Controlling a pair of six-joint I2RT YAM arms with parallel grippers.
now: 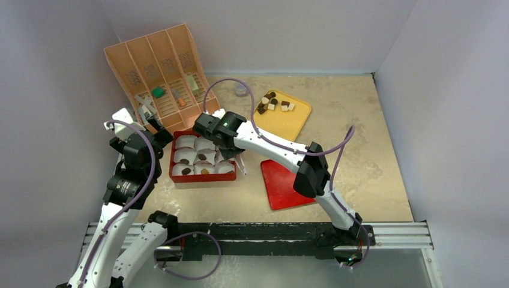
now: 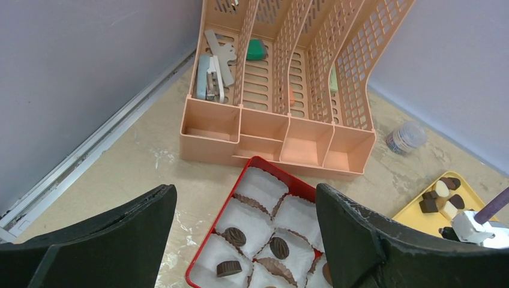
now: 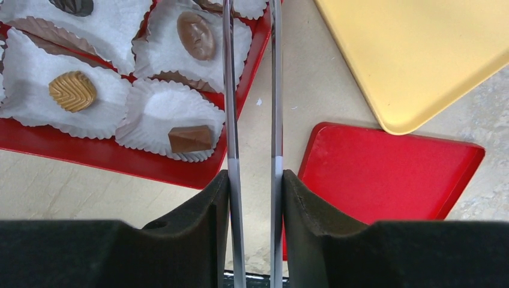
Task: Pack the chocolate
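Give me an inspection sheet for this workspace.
Surface: marbled beige table, no spills seen.
Job's things: chocolate on yellow tray; more pieces in paper cups in red box; red lid beside box.
Clutter: organizer holding small items; small jar.
Grippers: left gripper open near box; right gripper shut on tweezers at box edge.
Cables: purple cables loop along both arms.
Surroundings: grey walls; metal rails and a dark frame along the table's front edge.

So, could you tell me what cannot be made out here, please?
- Top view: the right arm covers the red box's far right-hand side.
- Right wrist view: the tweezers' tips run off the top edge.
- Left wrist view: the bottom edge cuts off the box's near end.
- Top view: chocolates on the yellow tray are too small to count.
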